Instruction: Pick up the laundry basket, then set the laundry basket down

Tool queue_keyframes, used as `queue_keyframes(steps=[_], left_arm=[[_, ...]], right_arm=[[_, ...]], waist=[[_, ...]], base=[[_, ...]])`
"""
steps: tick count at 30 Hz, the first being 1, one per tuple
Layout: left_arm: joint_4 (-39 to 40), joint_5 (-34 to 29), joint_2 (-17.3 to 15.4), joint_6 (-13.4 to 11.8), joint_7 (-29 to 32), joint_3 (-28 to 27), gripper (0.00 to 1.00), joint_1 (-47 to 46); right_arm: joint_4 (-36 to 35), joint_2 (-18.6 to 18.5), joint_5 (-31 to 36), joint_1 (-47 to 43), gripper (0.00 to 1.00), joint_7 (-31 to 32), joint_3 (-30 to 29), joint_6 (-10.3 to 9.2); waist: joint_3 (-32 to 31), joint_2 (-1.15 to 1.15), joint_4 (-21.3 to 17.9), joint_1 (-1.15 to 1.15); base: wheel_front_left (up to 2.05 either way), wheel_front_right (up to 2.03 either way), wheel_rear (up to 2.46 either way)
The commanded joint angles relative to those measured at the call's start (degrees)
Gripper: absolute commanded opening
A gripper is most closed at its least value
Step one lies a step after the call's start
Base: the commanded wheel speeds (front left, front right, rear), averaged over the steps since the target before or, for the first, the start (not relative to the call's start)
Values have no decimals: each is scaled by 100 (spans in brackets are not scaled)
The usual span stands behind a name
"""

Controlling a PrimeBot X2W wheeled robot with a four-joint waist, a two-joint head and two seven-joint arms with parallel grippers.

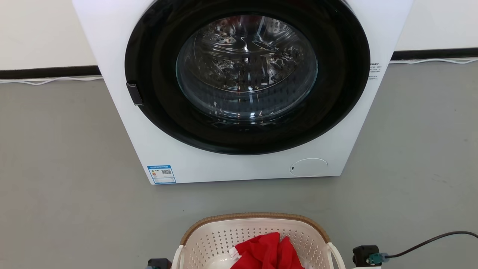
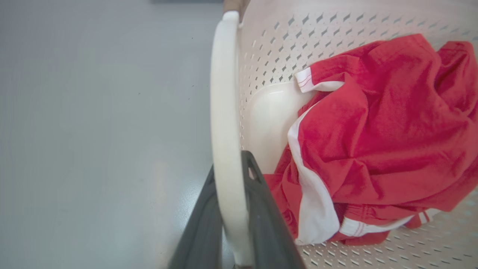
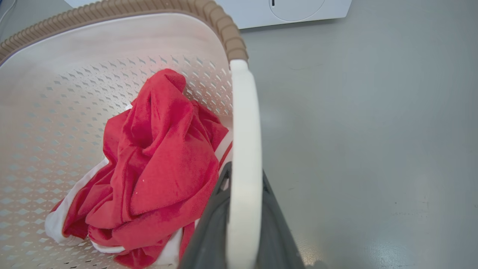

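Gray floor (image 1: 56, 168) lies around the washing machine (image 1: 224, 168), and just in front of it my left gripper (image 2: 229, 168) and right gripper (image 3: 244, 175) each pinch a handle (image 2: 224, 112) of the laundry basket (image 1: 254, 228), so I think putting it down is left.

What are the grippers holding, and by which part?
The cream perforated plastic laundry basket with a brown rim: left gripper clamps its left white loop handle, right gripper its right handle.

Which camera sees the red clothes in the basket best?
The left wrist view: the red garment lies in the laundry basket close up, white trim clear. The right wrist view shows it bunched, partly behind the handle. The head view cuts it off at the bottom edge.
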State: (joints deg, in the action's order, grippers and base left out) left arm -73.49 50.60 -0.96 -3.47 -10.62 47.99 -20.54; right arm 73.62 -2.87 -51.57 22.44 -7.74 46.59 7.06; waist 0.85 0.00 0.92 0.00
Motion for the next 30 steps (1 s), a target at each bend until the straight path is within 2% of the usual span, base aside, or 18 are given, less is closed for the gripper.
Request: queue_keyframes(steps=[1, 12, 16, 23, 30], left_arm=[[-6, 87, -192, -37, -111, -120, 0, -203], [6, 160, -192, -51, -160, -100, 0, -418], [20, 209, -192, -73, -205, -145, 0, -655], [42, 217, -203, -85, -299, -215, 0, -1331], [91, 139, -223, -115, -384, -258, 0, -2163]], right_arm=[[4, 0, -28, 126, 0, -105, 130, 43], [27, 0, -129, 414, 0, -222, 224, 43], [31, 0, -106, 666, 0, -332, 206, 43], [33, 0, 205, 1329, 0, -448, -98, 43], [33, 0, 848, 2125, 0, -538, -671, 43]], waist=[[20, 0, -3, 0], [348, 0, -9, 0], [643, 0, -7, 0], [1429, 0, 58, 0], [2485, 0, 166, 0]], base=[[0, 0, 0], [0, 0, 0], [0, 0, 0], [0, 0, 0], [0, 0, 0]])
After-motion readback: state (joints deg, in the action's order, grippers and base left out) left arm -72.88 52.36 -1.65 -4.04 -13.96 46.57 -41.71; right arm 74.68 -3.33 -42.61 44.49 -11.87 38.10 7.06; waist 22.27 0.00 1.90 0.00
